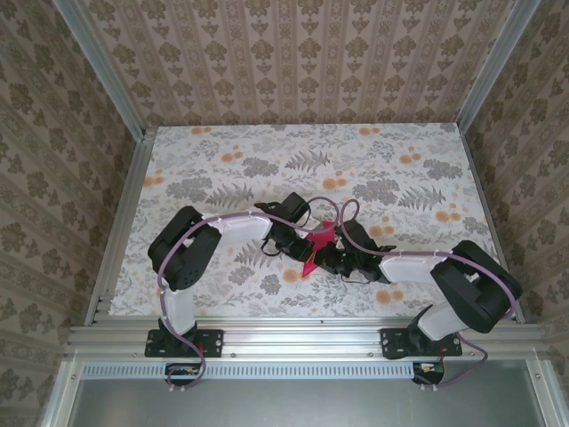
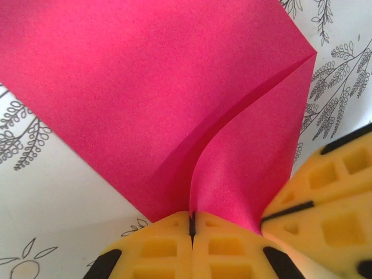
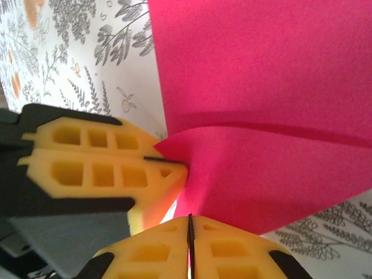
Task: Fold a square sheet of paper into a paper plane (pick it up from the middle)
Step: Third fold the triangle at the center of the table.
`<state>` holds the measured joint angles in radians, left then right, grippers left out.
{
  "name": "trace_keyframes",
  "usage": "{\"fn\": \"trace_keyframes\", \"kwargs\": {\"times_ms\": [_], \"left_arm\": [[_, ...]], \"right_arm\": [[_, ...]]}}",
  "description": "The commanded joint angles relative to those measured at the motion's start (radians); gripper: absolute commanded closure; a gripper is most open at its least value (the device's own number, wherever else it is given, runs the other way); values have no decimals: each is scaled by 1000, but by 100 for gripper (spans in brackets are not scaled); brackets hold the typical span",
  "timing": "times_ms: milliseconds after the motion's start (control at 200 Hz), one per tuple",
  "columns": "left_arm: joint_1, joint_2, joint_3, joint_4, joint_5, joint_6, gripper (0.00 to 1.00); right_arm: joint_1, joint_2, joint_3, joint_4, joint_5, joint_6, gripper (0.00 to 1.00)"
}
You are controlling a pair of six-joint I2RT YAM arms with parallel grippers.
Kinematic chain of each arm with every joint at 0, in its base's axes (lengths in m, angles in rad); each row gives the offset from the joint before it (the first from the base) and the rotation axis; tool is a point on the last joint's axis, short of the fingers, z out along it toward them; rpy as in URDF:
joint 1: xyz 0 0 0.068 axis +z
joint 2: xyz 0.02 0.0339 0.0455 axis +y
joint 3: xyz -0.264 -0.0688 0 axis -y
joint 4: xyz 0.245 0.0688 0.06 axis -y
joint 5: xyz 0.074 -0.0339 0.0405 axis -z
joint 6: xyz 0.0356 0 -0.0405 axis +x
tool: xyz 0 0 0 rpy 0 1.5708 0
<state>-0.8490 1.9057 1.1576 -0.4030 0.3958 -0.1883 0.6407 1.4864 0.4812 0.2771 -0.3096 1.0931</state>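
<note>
1. Paper [image 2: 157,99], one magenta-red sheet, is pinched at its near edge by the left gripper [image 2: 192,224]. The yellow pads are pressed together on it with no gap.
2. The sheet is not clamped in the same way by the right gripper [image 3: 189,224], whose pads are slightly open near a lower corner of it. The two grippers are set just beside each other, almost touching.
3. Two layers are counted in the sheet. One flap is laid over the other, with a curved free edge between them and a sharp corner at the right in the left wrist view.
4. From above, the paper is seen near the middle of the table [image 1: 222,151], somewhat toward the near side, folded over, with a pointed corner out on the near side of the grippers.
5. Two arms are counted: the left arm [image 1: 191,249] and the right arm [image 1: 462,280]. Both are bent inward from the near rail [image 1: 302,334].
6. Open floral surface is left on the far half of the table and toward both side edges.
7. The table is closed in by patterned walls [image 1: 293,53] on three sides.
8. The pinched strip of paper is hidden inside the pads, and the sheet's far part is cut off in both wrist views. Whether the paper touches the table cannot be told.
</note>
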Motion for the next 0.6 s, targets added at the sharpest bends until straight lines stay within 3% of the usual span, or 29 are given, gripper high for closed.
{"fn": "trace_keyframes", "kwargs": {"times_ms": [0, 280, 595], "left_arm": [[8, -7, -30, -43, -19, -11, 100], [7, -1, -35, -49, -34, -12, 100], [8, -13, -45, -51, -49, -25, 100]], "right_arm": [[5, 34, -6, 50, 26, 24, 90], [7, 119, -16, 66, 23, 24, 90], [25, -27, -24, 24, 5, 14, 89]]}}
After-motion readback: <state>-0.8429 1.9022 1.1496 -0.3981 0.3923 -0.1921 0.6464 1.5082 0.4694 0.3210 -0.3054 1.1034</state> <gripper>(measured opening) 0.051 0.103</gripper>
